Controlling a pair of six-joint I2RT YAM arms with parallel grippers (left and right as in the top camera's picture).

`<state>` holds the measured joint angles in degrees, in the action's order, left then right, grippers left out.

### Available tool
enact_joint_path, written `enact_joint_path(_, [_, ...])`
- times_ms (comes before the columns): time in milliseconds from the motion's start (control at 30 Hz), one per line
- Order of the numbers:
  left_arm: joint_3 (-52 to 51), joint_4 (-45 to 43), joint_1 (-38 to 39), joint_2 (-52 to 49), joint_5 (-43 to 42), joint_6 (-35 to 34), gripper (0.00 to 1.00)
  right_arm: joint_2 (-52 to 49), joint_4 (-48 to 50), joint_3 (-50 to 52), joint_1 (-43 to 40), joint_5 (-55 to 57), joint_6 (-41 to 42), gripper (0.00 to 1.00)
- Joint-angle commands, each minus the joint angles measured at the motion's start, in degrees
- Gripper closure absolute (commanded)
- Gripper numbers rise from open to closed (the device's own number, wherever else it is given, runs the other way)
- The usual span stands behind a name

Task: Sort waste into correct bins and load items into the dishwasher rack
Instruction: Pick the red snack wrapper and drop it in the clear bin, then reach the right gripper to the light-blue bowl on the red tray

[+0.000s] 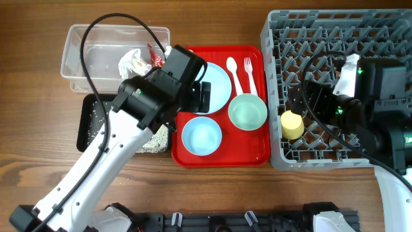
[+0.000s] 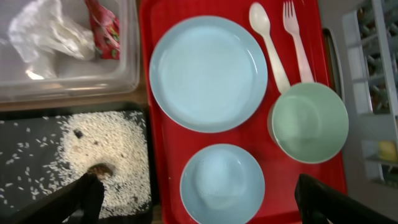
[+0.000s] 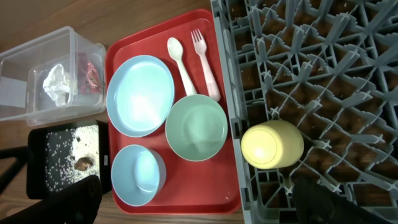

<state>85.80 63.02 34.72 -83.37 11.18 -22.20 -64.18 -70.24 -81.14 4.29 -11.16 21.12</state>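
- Overhead, the left gripper (image 1: 203,95) hangs over the plate (image 1: 220,80) and the arm hides the plate's 9 o'clock side. The left wrist view shows that plate whole and bare.
- The jaws of the left gripper stand wide apart, with nothing between them.
- The right gripper (image 3: 198,183) is spread just as wide in its own view and is empty, over the rack (image 1: 283,38) at its 9 o'clock edge.
- The cup (image 3: 272,144) sits among the rack's pegs at that edge. It is big and clear in the right wrist view, but only a yellow speck at 3 o'clock in the left wrist view.
- On the red tray (image 1: 219,158), the blue bowl (image 1: 201,136) is at 7 o'clock and the green bowl (image 1: 248,111) at 3. The spoon (image 1: 235,74) and fork (image 1: 250,72) lie side by side at 1.
- The napkin (image 1: 132,62) and wrapper (image 1: 154,57) are in the tub (image 1: 84,38), at 10 o'clock on the table.
- Rice (image 2: 109,152) is piled in the black tray (image 1: 87,122). Both wrist views show its brown bits clearly.
- The wrapper has print on it, too small to read.
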Motion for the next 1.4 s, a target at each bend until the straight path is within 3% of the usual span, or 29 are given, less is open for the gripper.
enact_joint_path(0, [-3.87, -9.35, -0.66, 9.27, 8.83, 1.84, 0.0, -0.13, 0.28, -0.11, -0.24, -0.55, 0.04, 0.0])
enact_joint_path(100, [-14.93, -23.98, -6.93, 20.98, 2.23, 8.63, 0.0, -0.13, 0.28, -0.11, -0.24, -0.55, 0.04, 0.0])
enact_joint_path(200, [-28.37, -34.73, -17.84, 33.55, -9.55, 8.74, 0.0, -0.13, 0.28, -0.11, -0.24, -0.55, 0.04, 0.0])
enact_joint_path(300, [-43.43, -44.39, -25.68, 47.71, -12.92, 8.72, 0.0, -0.13, 0.28, -0.11, -0.24, -0.55, 0.07, 0.0])
enact_joint_path(600, [-74.53, -51.52, -29.68, 82.29, -13.27, 8.33, 0.0, -0.13, 0.28, -0.11, -0.24, -0.55, 0.04, 0.0])
enact_joint_path(800, [-85.42, -59.04, -30.12, 83.21, -9.25, 8.31, 0.0, -0.13, 0.28, -0.11, -0.24, -0.55, 0.04, 0.0])
enact_joint_path(1233, [-85.48, -59.14, -30.08, 83.21, -9.2, 8.31, 0.0, -0.13, 0.28, -0.11, -0.24, -0.55, 0.04, 0.0])
enact_joint_path(1300, [-85.48, -59.14, -30.08, 83.21, -9.2, 8.31, 0.0, -0.13, 2.25, -0.11, -0.24, -1.66, 8.41, 0.0])
enact_joint_path(1333, [-85.48, -59.17, -30.08, 83.21, -9.2, 8.31, 0.0, -0.13, 4.17, -0.11, -0.2, -5.03, 10.54, 0.0])
enact_joint_path(1367, [-85.48, -59.14, -30.08, 83.21, -9.2, 8.31, 0.0, -0.76, 8.5, -0.11, 1.2, -15.8, 1.64, 0.0])
